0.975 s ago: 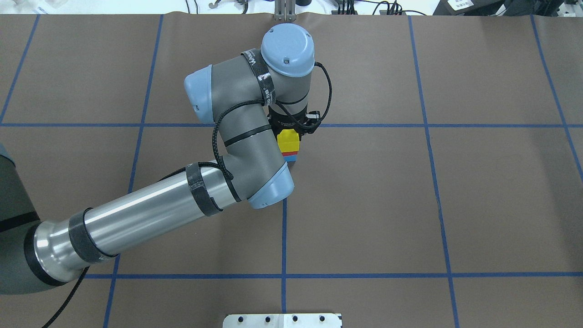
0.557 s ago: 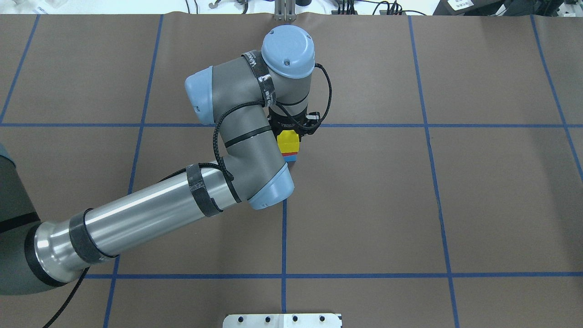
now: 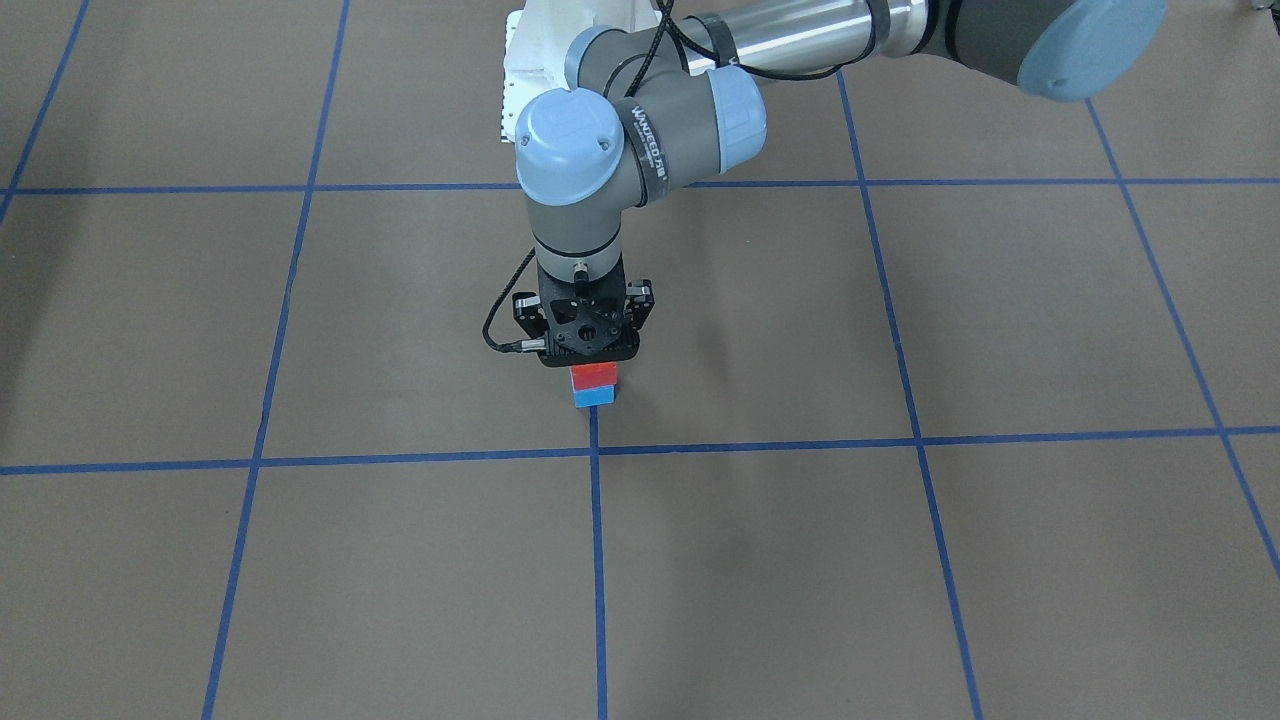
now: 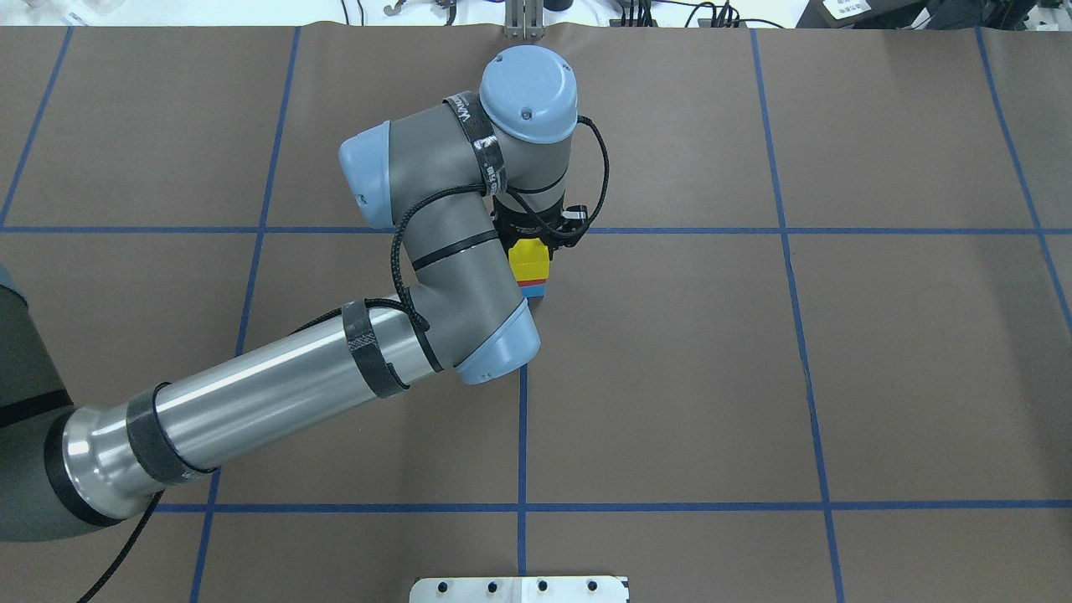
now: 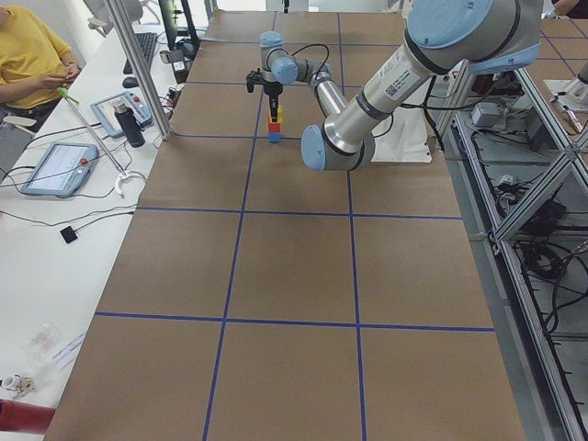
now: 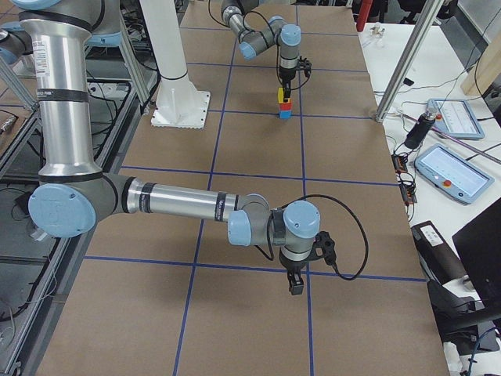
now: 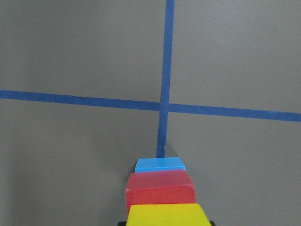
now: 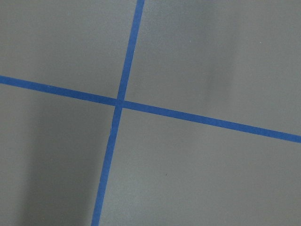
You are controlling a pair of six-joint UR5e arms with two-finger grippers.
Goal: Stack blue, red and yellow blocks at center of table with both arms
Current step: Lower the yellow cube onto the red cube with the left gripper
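Brown table [image 4: 837,377]: matte top with a grid of thin blue tape lines [image 4: 804,251]; the right wrist view shows almost nothing but this surface.
Left arm [image 4: 276,385]: grey and silver with pale blue caps; comes in from the left of the overhead view to the table's middle, wrist pointing straight down over the stack.
Right arm [image 6: 180,202]: seen clearly only in the exterior right view, near and large, stretched low over that end of the table, well apart from the stack.
White pedestal [image 6: 180,110]: stands at the robot's side of the table, apart from the stack.
Person [image 5: 28,55]: yellow shirt, at the white side bench.
Left gripper [image 3: 591,352]: black, vertical, right over the stack; fingers come down on either side of the yellow cube; they pinch it.
Right gripper [image 6: 296,280]: points down at bare table near a tape crossing; side view only, so cannot tell if spread or pressed together.
Yellow cube [image 4: 530,255]: top of the stack, resting on the red one.
Red cube [image 3: 593,375]: middle, touching both others.
Sky-blue cube [image 3: 594,397]: bottom, on the table at its centre, just beside a tape crossing on the robot's side, with a tape line running up to its foot.
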